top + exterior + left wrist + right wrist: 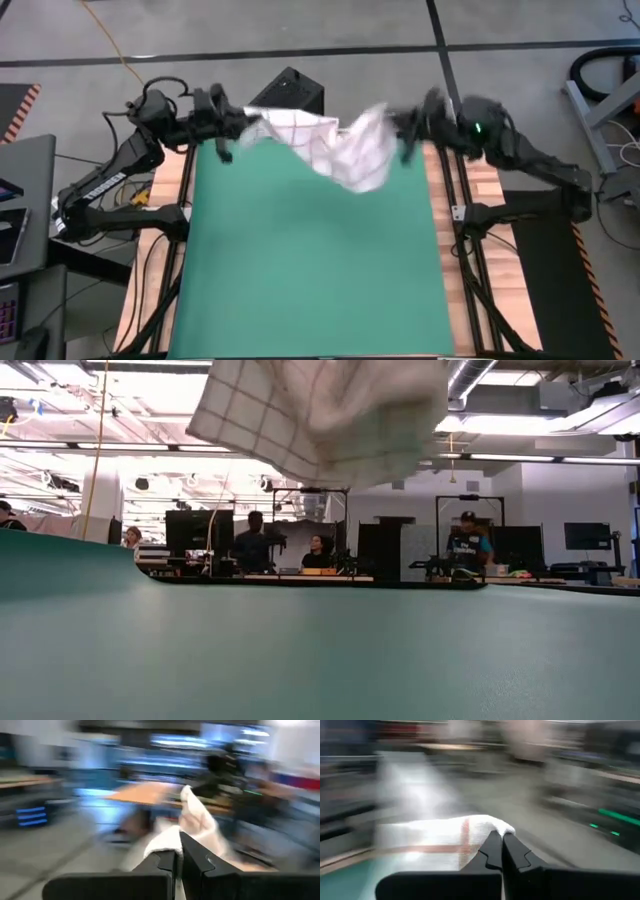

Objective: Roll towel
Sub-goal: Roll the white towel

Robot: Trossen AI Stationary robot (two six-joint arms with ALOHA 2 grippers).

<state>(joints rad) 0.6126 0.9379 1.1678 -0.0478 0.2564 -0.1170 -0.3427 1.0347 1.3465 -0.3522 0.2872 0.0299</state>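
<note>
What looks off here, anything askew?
The towel is not lying flat: it hangs bunched and sagging in the air over the far edge of the green mat, pinched between the left claw and the right claw, both shut on it. Nothing spilled or damaged.

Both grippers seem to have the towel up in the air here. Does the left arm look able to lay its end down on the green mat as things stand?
Probably yes. The left gripper is shut on the towel at the far edge of the green mat, whose visible surface is bare. The right gripper holds the other end.
</note>
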